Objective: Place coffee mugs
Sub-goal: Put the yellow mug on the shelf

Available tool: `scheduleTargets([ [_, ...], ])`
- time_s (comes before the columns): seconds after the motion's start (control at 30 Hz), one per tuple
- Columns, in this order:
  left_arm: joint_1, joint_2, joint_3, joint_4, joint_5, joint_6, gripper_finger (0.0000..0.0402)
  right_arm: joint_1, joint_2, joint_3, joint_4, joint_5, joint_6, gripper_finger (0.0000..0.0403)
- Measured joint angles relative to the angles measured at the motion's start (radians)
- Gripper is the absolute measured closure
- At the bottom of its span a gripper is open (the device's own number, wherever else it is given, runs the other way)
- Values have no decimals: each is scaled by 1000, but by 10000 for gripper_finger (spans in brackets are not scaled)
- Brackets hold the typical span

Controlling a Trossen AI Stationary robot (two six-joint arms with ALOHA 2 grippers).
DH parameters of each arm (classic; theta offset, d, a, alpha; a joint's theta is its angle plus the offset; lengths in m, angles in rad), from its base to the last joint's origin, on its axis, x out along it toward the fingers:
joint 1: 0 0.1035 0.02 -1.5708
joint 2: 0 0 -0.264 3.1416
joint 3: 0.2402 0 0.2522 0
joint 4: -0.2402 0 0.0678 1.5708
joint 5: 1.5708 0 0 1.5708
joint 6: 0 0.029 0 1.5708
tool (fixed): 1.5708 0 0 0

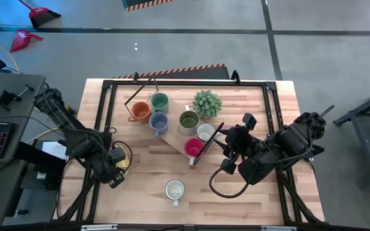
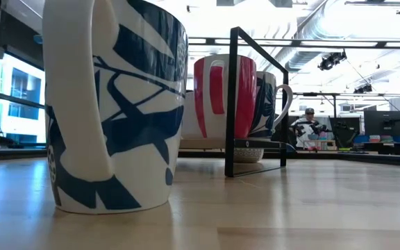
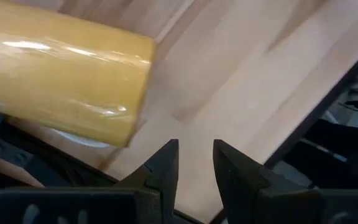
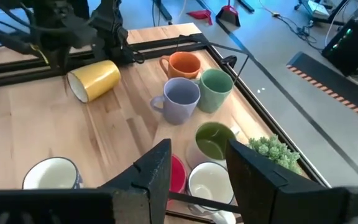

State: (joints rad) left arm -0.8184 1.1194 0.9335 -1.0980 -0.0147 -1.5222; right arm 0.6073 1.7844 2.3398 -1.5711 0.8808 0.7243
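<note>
A yellow mug [image 1: 124, 159] lies on its side at the table's left; it also shows in the left wrist view [image 3: 61, 71] and the right wrist view [image 4: 95, 79]. My left gripper [image 1: 113, 172] sits just beside it, fingers [image 3: 166, 163] slightly apart and empty. Orange [image 1: 139, 112], green [image 1: 159, 101], blue-grey [image 1: 158, 122], olive [image 1: 189, 120], white [image 1: 205, 132] and red-pink [image 1: 194, 147] mugs stand upright in a cluster at mid-table. A white mug with a blue pattern [image 1: 175, 190] stands near the front edge. My right gripper [image 4: 197, 165] is open above the red-pink and white mugs.
A spiky green potted plant [image 1: 207, 102] stands behind the cluster. A thin black wire frame [image 2: 255, 104] stands by the red-pink mug, and another [image 1: 140, 95] by the orange one. Black rails [image 1: 172, 82] border the table. A person [image 2: 307, 125] is far off in the room.
</note>
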Motion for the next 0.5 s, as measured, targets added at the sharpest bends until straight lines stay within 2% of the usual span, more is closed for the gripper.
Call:
scheduleTargets([
  [0.23,-51,162,164,-53,-43,-62,318,-1,0,0,0,-1,-26,265],
  [0.5,-103,460,380,-337,-45,-199,351,-1,0,0,0,-2,-21,265],
])
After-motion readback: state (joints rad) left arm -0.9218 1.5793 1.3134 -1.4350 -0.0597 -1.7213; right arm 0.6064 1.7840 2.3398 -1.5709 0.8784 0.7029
